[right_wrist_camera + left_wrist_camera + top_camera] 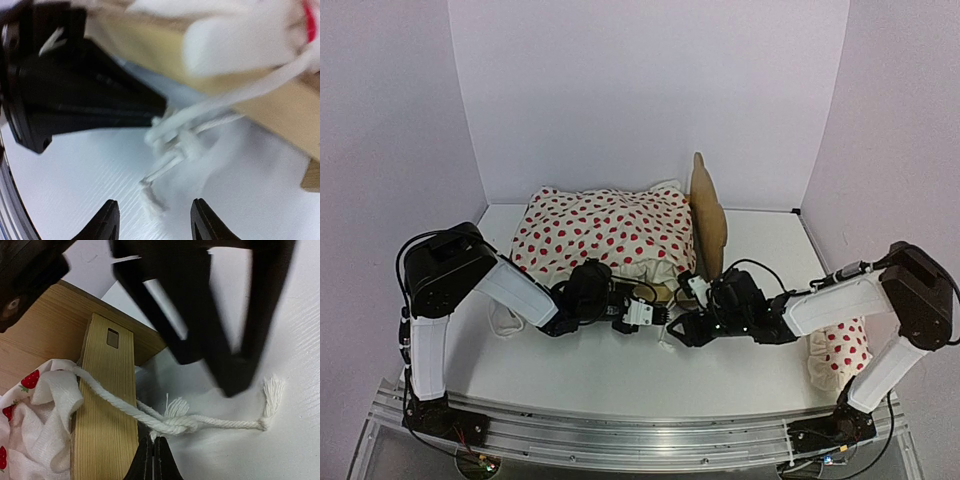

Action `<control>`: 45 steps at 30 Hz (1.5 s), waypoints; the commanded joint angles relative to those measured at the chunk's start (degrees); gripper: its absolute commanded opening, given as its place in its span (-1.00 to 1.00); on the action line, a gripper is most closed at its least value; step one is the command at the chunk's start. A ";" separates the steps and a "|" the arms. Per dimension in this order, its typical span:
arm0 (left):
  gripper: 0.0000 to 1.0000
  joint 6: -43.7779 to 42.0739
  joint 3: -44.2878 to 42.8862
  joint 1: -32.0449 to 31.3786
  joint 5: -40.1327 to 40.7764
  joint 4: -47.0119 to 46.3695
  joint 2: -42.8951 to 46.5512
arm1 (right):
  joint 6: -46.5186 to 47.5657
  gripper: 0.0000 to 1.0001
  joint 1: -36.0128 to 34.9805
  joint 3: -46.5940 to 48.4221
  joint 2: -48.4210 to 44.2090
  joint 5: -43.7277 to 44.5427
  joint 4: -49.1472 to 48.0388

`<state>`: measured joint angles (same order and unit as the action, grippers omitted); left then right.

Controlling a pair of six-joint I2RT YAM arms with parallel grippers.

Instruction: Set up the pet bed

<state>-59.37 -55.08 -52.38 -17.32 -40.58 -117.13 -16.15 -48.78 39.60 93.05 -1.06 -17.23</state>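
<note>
- White-walled worktop (600, 372); pet bed (708, 220) toward 12 o'clock, under dotted duvet (605, 230).
- Left end effector (151, 446) clamps the white cord (120, 407), probably to hold it taut.
- Right end effector (155, 207) apart, straddling the cord's end.

No text, label, brand or number can be read in any of the views. The only marks are the red spots printed on the white cloth (605, 235), which are a pattern and not characters. A small white patch (638, 313) on the left arm's wrist is too small to make out.
</note>
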 commanded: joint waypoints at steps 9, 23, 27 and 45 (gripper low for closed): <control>-1.00 2.01 -0.52 0.43 1.30 -0.91 2.53 | 11.13 -0.02 -4.24 -2.34 13.27 3.94 -17.09; -1.00 4.14 -0.44 1.25 3.33 1.20 4.30 | 15.82 -1.00 -6.40 -9.98 1.01 22.35 -10.72; -1.00 4.93 -0.19 1.55 4.80 3.76 5.32 | 20.50 -1.00 -3.74 -7.30 -8.49 28.92 -1.75; -1.00 29.64 -6.38 1.75 -1.71 45.12 8.34 | 34.62 -1.00 3.18 9.55 -17.14 33.58 10.66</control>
<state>-38.42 -59.79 -50.87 -15.28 -14.45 -109.61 14.94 -47.21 45.94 75.32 30.82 -8.59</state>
